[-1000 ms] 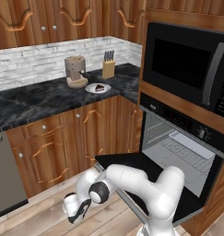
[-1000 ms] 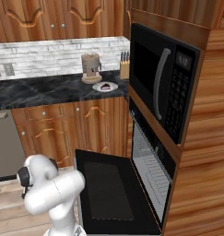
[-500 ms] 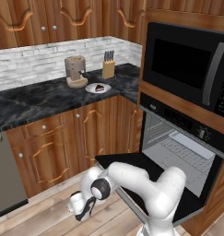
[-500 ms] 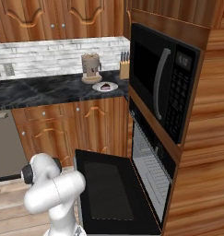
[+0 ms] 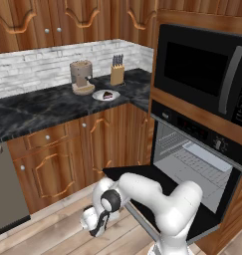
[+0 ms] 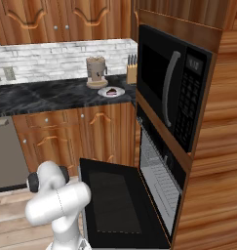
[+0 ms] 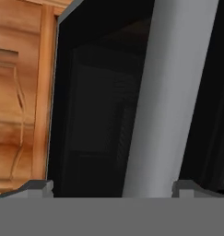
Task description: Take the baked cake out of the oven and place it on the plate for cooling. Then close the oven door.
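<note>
Gripper (image 5: 96,230) hangs low beside the front edge of the oven door (image 6: 115,202), below the level of that panel, and it has moved closer to the door than half a second ago, when it was further out over the wooden floor (image 5: 53,234). One second ago it was slightly lower and still more to the left of the left base view. In the hand view the two finger tips (image 7: 37,187) stand wide apart, and the silver bar handle (image 7: 171,97) runs between them, but the pads do not touch it, so the claw is open and holds nothing. I judge that the arm is now lining up under the handle to lift the door.

The door itself is fully down and flat, same as in the earlier pictures. Behind it the oven (image 5: 197,164) is open, with the pale baking tray (image 5: 204,167) on its rack.

Further away, on the black counter (image 5: 48,107), the baked cake (image 5: 107,94) already lies on the plate (image 5: 100,95), just in front of the coffee grinder (image 5: 81,77) and near the knife block (image 5: 116,73). Nothing there has moved. So only the closing of the door remains, in my judgement.
</note>
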Robot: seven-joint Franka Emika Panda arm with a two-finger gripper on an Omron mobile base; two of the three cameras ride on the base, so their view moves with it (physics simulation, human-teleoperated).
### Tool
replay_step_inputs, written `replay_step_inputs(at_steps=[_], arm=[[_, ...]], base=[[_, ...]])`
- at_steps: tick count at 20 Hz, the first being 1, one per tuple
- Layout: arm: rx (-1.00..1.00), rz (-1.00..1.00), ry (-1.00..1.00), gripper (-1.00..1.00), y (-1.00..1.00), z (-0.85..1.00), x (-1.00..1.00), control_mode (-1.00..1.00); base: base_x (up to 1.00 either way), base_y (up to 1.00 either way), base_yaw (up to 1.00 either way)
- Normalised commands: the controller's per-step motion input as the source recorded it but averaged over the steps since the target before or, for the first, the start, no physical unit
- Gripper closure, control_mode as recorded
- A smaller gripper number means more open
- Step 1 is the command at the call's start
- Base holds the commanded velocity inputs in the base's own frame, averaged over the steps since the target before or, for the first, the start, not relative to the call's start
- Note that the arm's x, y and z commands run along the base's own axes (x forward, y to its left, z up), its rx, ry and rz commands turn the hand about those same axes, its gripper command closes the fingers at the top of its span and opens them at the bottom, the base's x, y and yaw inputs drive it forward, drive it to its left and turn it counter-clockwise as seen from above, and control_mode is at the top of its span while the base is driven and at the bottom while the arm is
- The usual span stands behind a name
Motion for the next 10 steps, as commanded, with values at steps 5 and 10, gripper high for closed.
replay_step_inputs(at_steps=[5,10], arm=[[-0.05,0.0,-0.13,-1.0,-0.36,-0.01,0.0,-1.0],[-0.07,0.0,-0.23,-1.0,-0.4,0.0,0.09,-1.0]], base=[[0.0,0.0,0.0],[0.0,0.0,0.0]])
